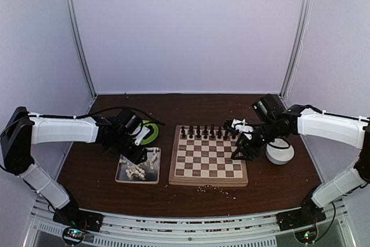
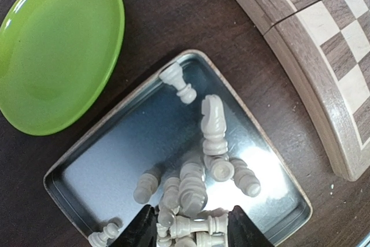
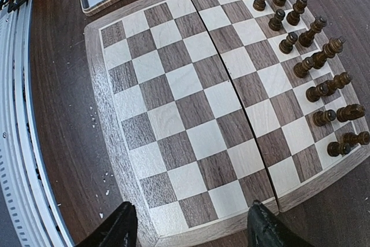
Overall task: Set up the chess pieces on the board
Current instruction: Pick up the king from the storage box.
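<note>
Cream pcs (image 2: 214, 122) lie in metal tray (image 2: 110, 154) — L tool (image 2: 192, 224) open, straddling some. R tool (image 3: 191, 217) open, empty, over board (image 3: 191, 114) — dark pcs (image 3: 303, 66) on far rows.

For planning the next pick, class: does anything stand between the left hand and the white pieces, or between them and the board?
Nothing visible does. The left hand hangs over the white pieces in the tray. Only its rim and bare table lie before the board, whose near rows are free.
</note>
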Controlling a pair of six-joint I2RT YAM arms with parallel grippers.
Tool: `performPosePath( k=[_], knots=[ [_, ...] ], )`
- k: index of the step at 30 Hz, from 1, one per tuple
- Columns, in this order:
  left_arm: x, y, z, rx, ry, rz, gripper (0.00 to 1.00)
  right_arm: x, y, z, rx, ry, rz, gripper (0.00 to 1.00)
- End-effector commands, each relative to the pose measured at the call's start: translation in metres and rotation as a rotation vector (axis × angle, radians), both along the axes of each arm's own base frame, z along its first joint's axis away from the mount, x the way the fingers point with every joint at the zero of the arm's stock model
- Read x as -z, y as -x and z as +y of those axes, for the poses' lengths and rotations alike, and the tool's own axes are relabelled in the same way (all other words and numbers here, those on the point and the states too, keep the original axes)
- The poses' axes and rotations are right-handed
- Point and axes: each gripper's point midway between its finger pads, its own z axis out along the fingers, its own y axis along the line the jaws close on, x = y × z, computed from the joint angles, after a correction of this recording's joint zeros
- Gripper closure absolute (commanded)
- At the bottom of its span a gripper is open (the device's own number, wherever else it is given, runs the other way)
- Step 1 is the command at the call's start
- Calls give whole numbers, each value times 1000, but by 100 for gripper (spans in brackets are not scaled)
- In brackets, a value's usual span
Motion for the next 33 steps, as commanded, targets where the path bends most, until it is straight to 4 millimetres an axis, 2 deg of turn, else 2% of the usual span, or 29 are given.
performPosePath(
  k=[1, 4, 13, 18, 22, 27, 33],
  knots=[
    [0, -7, -5, 25, -25, -6, 58, 1, -7, -1, -4, 4, -24, 35],
    [4, -12, -5, 19, -48, -5, 62, 3, -8, 0, -7, 7, -23, 35],
    [1, -18, -14, 41, -40, -5, 70, 7, -9, -5, -6, 31, -31, 36],
    [2, -17, -14, 42, -43, 9, 79, 9, -10, -6, -2, 42, -32, 36],
    [2, -15, -9, 35, -64, 17, 79, 11, -10, -6, -6, 45, -24, 36],
    [3, -8, -5, 40, -70, 32, 73, 11, -10, -6, -9, 46, -23, 36],
    [4, -7, -5, 44, -73, 37, 77, 13, -10, -6, -12, 48, -19, 36]
  ],
)
